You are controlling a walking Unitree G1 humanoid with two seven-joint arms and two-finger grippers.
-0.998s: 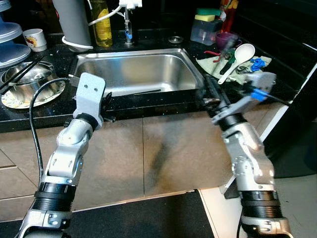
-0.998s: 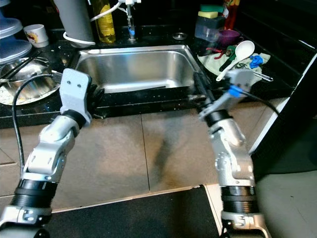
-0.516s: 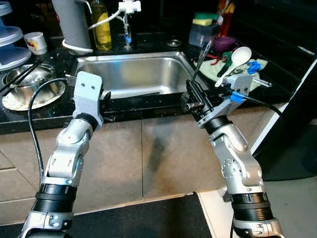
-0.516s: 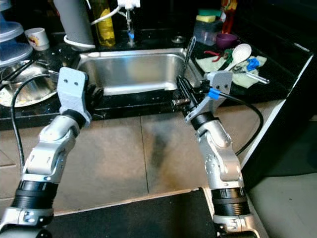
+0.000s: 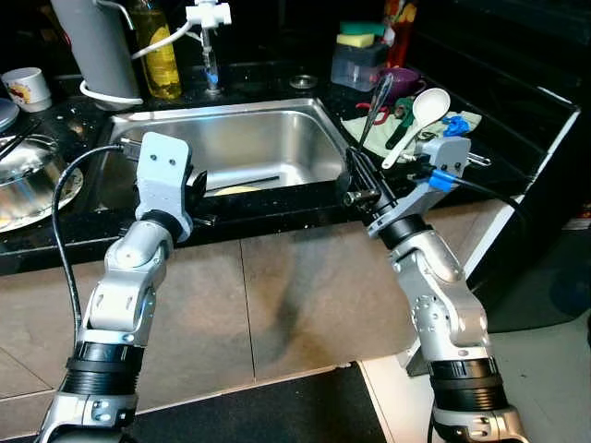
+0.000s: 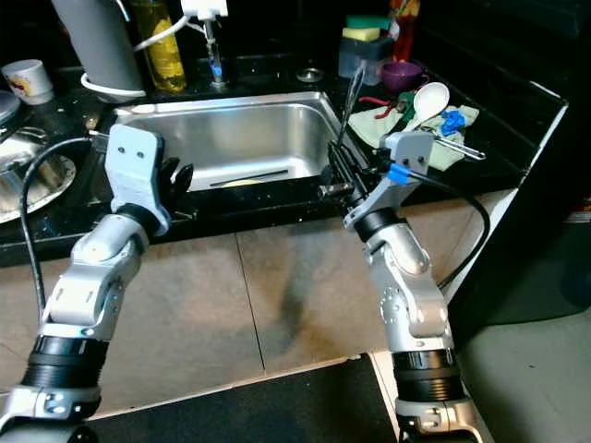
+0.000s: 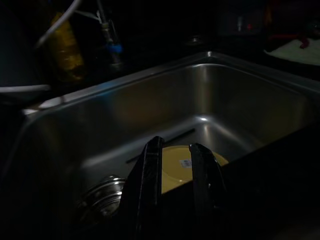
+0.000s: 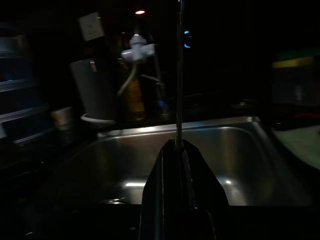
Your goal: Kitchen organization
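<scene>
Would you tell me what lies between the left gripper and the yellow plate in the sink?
Only the sink's dark front edge: in the left wrist view, the left gripper points over it at the yellow plate.

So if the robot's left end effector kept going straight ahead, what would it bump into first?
Probably the round yellow plate lying in the steel sink. The left end effector points down over the sink's front rim toward it, though depth is hard to judge.
</scene>
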